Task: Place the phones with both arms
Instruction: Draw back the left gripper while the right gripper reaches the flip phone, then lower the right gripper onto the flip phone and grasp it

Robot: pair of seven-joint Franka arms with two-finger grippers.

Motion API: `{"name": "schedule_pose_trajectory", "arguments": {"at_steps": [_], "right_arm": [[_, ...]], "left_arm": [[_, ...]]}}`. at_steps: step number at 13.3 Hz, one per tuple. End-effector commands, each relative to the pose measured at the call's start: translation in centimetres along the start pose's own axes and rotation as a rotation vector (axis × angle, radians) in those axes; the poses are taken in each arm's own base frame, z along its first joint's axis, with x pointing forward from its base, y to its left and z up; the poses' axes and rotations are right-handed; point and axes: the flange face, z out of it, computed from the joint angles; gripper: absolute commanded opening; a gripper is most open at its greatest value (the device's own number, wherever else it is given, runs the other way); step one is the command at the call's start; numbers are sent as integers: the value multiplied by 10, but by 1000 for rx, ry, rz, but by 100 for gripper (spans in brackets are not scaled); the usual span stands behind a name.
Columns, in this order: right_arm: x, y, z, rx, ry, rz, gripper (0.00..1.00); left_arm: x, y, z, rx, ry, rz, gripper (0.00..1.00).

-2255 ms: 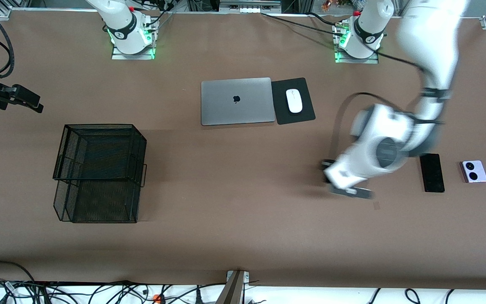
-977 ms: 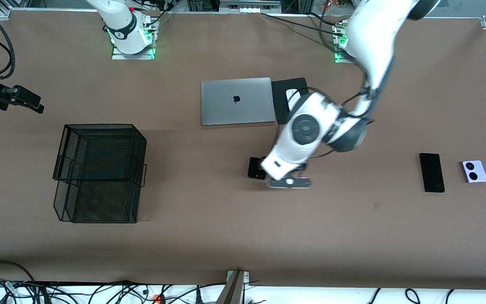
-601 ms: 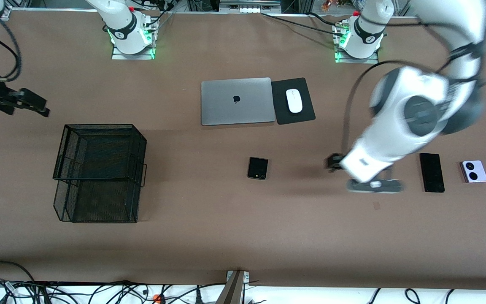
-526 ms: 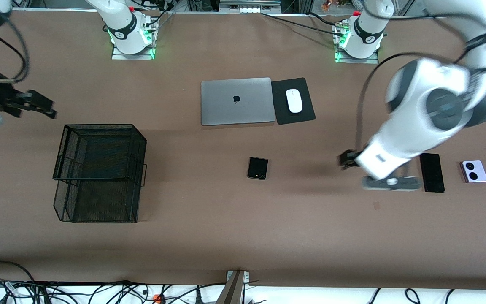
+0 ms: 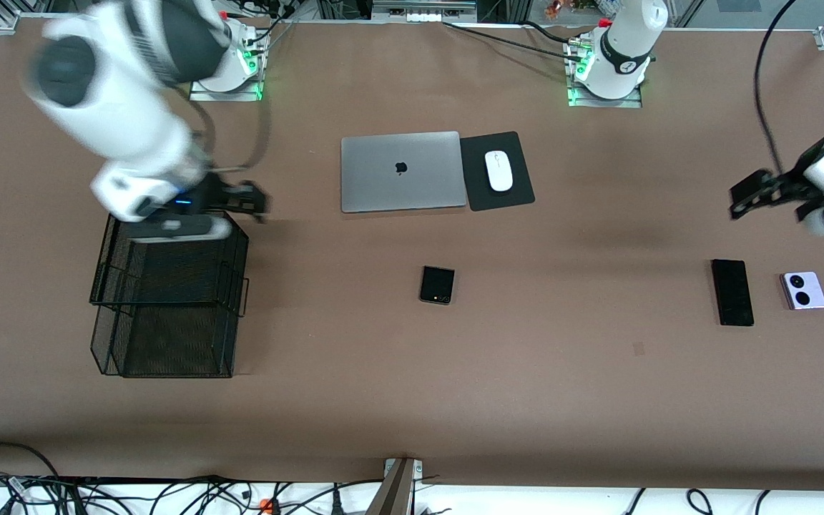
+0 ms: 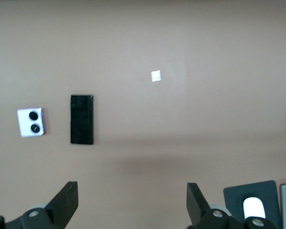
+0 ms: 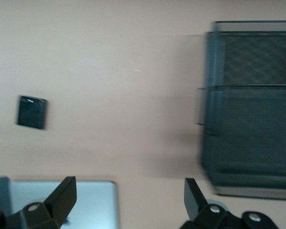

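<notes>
While the small black phone (image 5: 437, 285) lies alone mid-frame below the silver laptop (image 5: 401, 171), the left gripper (image 5: 769, 194) has drawn back to the right edge, jaws apart and empty; earlier it hung over that phone, so the set-down looks finished. Slim black phone (image 5: 732, 292) and lilac-white phone (image 5: 803, 290) lie unmoved at lower right. Right gripper (image 5: 240, 202), parked at the left edge before, now hovers spread and empty over the mesh basket (image 5: 169, 293), probably coming for the small phone.
</notes>
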Motion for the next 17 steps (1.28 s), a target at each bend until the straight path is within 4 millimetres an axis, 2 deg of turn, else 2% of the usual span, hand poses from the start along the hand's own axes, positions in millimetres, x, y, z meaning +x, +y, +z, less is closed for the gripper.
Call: {"name": "schedule_pose_trajectory", "arguments": {"at_steps": [1, 3, 4, 6, 7, 8, 10, 13, 17], "right_arm": [[-7, -103, 40, -20, 65, 56, 100], [-24, -182, 82, -50, 92, 81, 100], [-34, -214, 101, -57, 109, 85, 100], [-54, -264, 146, -66, 125, 91, 100], [-61, -277, 169, -79, 130, 77, 100], [-67, -284, 190, -78, 135, 58, 100], [-71, -287, 228, -73, 131, 48, 100], [-74, -285, 272, -68, 129, 41, 100], [-52, -271, 295, -9, 180, 150, 100]], "left_arm": [[-24, 1, 9, -10, 1, 26, 100], [-15, 6, 4, -4, 11, 35, 100], [-15, 10, 4, -4, 10, 44, 100], [-16, 11, 3, -4, 7, 47, 100], [-16, 12, 3, -4, 6, 47, 100], [-17, 15, 4, -4, -3, 52, 100], [-17, 18, 4, -4, -3, 57, 100], [-19, 19, 3, -6, -14, 58, 100], [-20, 13, 5, -6, -28, 49, 100]]}}
